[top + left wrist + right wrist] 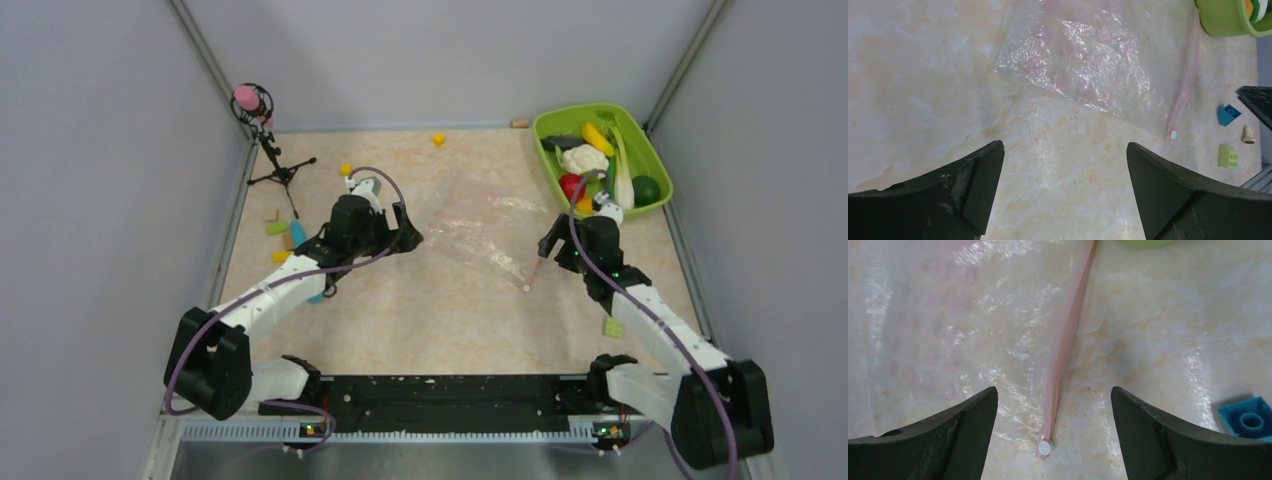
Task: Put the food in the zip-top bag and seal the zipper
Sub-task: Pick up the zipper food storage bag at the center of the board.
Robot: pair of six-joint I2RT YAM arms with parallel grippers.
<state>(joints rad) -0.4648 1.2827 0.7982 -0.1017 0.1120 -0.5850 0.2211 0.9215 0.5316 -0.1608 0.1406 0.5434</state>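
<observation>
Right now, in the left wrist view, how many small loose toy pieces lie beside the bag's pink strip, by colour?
Blue block: 1
Light green block: 1
Tan cone: 1
Total: 3

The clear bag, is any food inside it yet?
Empty. The zip-top bag lies flat, only table showing through, and the food sits in the green tray.
</observation>
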